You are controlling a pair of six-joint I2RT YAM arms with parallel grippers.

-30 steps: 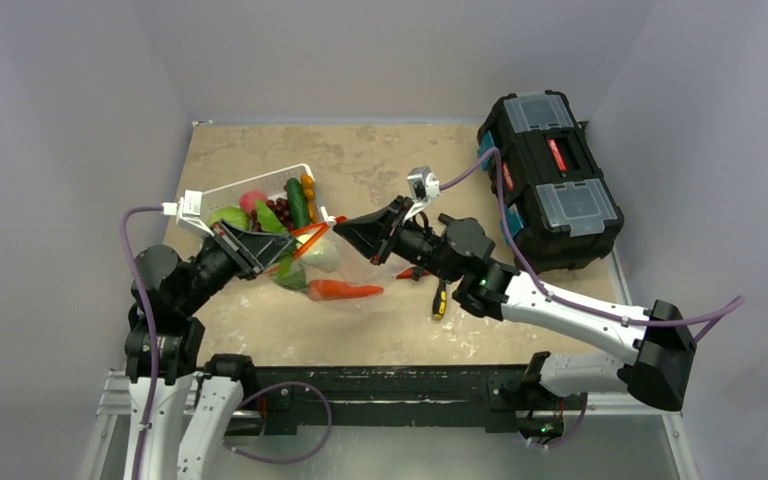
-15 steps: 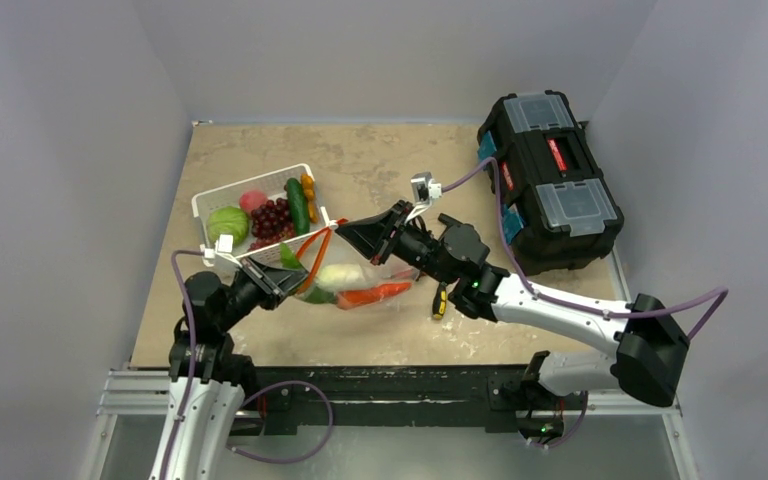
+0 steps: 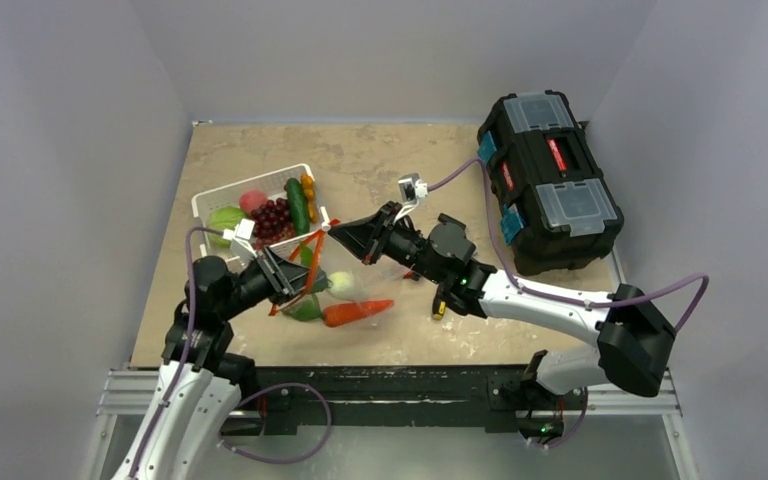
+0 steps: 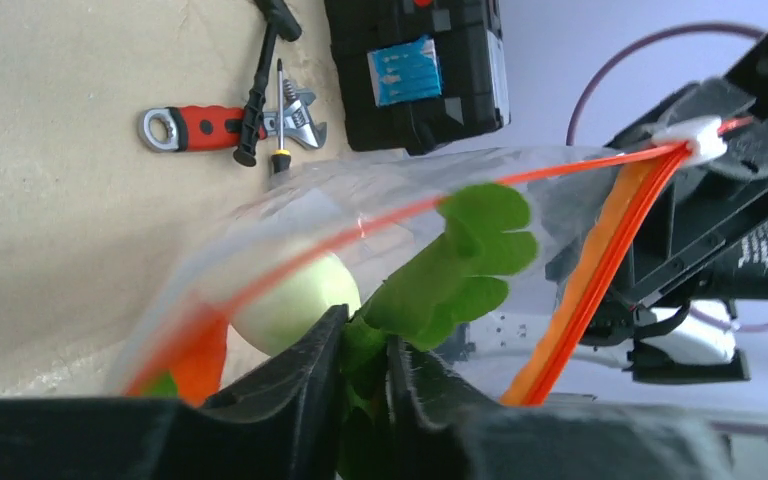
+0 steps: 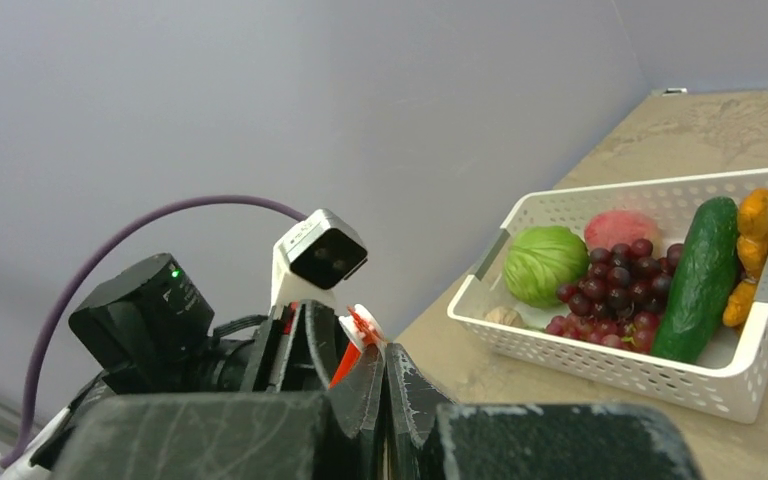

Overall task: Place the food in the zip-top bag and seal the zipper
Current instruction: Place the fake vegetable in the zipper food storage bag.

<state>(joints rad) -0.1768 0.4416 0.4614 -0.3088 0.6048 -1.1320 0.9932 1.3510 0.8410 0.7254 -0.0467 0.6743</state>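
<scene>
Two grippers meet at the zip-top bag (image 3: 368, 272), centre of the top view. Left gripper (image 4: 365, 335): jaws almost closed, pinching the leafy greens (image 4: 470, 250) at the bag's mouth. Right gripper (image 5: 385, 360): jaws shut on the zipper (image 4: 600, 260) end, upper right of the left wrist view

Open beige worktop (image 3: 380, 165) runs across the far middle, between the white slatted plastic basket (image 3: 250, 182) at left and the black plastic toolbox (image 3: 550, 180) at right. The centre is barred: the clear crinkly zip-top bag (image 3: 368, 272) hangs from the right tool (image 3: 332, 228), the left tool (image 3: 305, 275) at its mouth, and a red-handled wrench (image 4: 205, 128) lies beneath the right arm.
</scene>
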